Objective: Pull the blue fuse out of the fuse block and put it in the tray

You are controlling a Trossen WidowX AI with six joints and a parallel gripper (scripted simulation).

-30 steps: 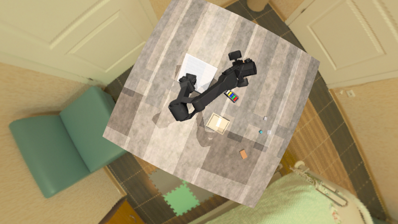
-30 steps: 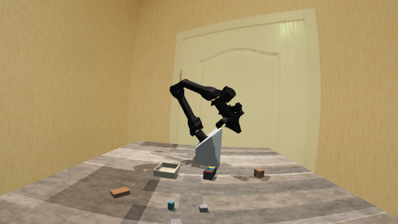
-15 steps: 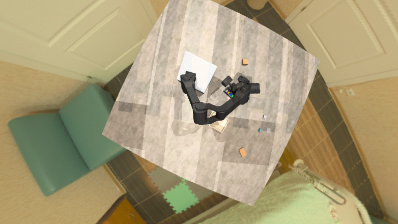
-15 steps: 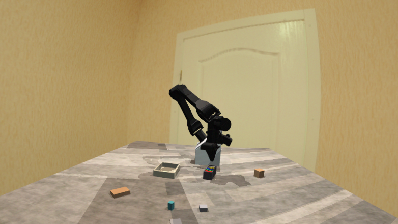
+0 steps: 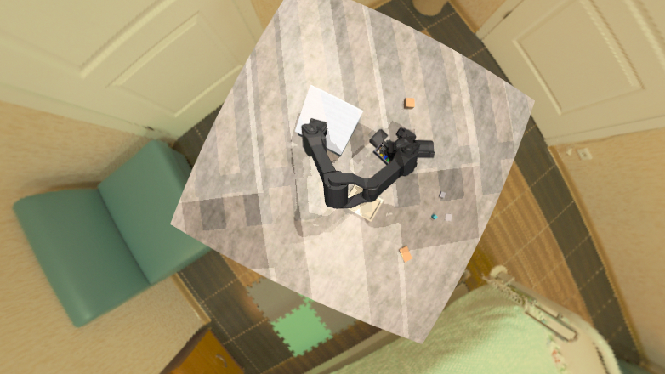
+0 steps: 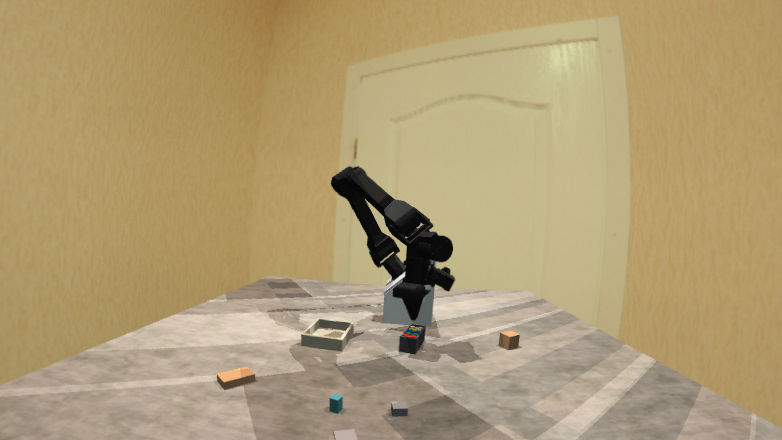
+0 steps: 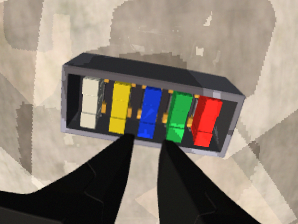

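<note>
The dark fuse block [image 7: 152, 106] holds a row of fuses: white, yellow, the blue fuse [image 7: 150, 112], green and red. My gripper [image 7: 147, 145] hangs a little above the block, its tips in line with the blue fuse. The fingers are nearly shut with a narrow gap, and nothing is between them. In the side view the gripper [image 6: 413, 314] points down, clear above the block [image 6: 412, 338]. The pale open tray [image 6: 327, 334] lies to the block's left. From above, the arm partly hides the tray [image 5: 367, 206] and the block [image 5: 382, 157].
A grey wedge-shaped stand [image 6: 407, 306] rises just behind the block. An orange flat block [image 6: 235, 377], an orange cube [image 6: 509, 339], a teal cube [image 6: 335, 403] and a grey cube [image 6: 399, 408] lie scattered on the table.
</note>
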